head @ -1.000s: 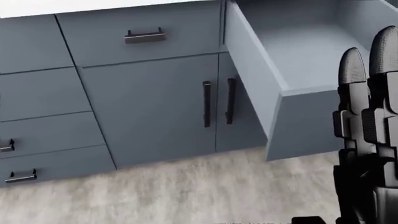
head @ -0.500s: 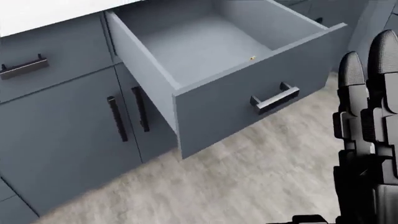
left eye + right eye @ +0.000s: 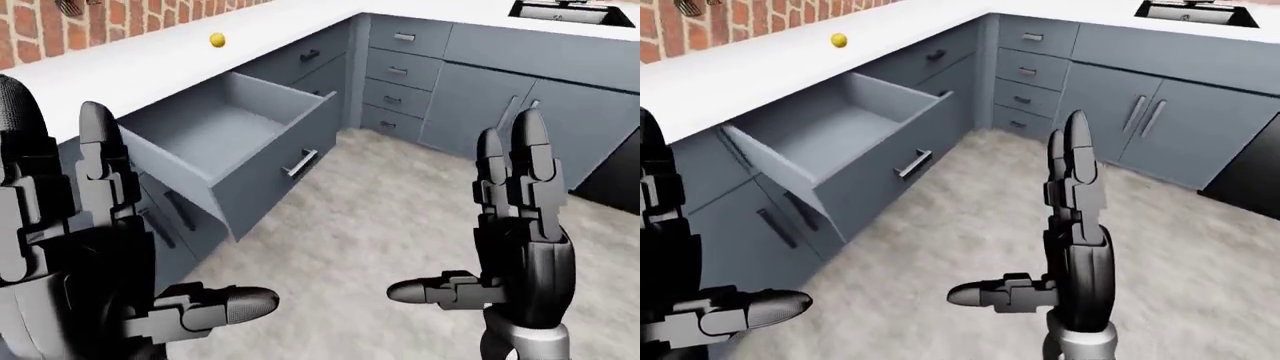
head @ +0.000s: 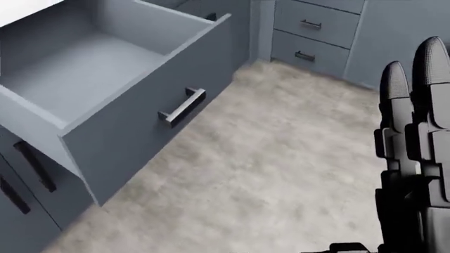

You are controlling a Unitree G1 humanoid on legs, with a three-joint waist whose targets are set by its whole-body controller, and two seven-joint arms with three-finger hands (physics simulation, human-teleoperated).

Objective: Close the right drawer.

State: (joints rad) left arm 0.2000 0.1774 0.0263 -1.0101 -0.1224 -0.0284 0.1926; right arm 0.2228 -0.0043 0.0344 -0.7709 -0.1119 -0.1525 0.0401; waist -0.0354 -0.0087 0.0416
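Observation:
A grey-blue drawer stands pulled far out of the cabinet run under the white counter, empty inside, with a dark bar handle on its face. It also fills the upper left of the head view. My left hand is raised at the left of the left-eye view, fingers spread and empty. My right hand is raised at the right, fingers straight and empty, well clear of the drawer.
A small yellow ball lies on the counter. More drawers and cupboard doors line the corner at top right. A sink sits in the far counter. Beige floor lies between.
The whole picture has swung: the camera has turned to the right, so the open drawer slid from right to left of the head view and the corner cabinets came into sight.

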